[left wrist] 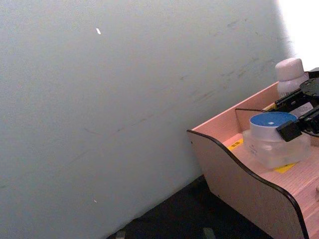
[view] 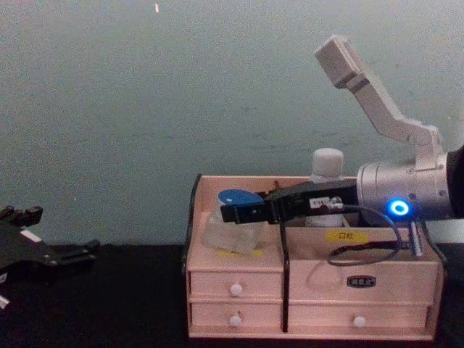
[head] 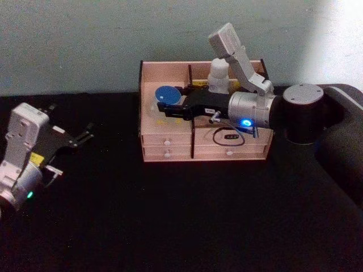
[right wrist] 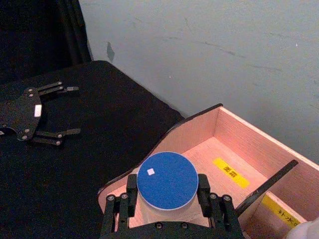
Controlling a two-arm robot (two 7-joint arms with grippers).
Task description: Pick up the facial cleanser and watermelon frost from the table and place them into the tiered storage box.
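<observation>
Black tabletop (head: 170, 226) below, my right gripper (head: 165, 111) grasps the blue-lidded jar (head: 167, 94) over the tiered storage box (head: 170, 148); I should lower squarely before releasing. Left gripper (head: 85, 137) idles, splayed.

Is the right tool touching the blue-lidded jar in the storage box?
Touching. In the right wrist view the right tool has a finger pressed against each side of the blue-lidded jar, over the left compartment of the tiered storage box.
</observation>
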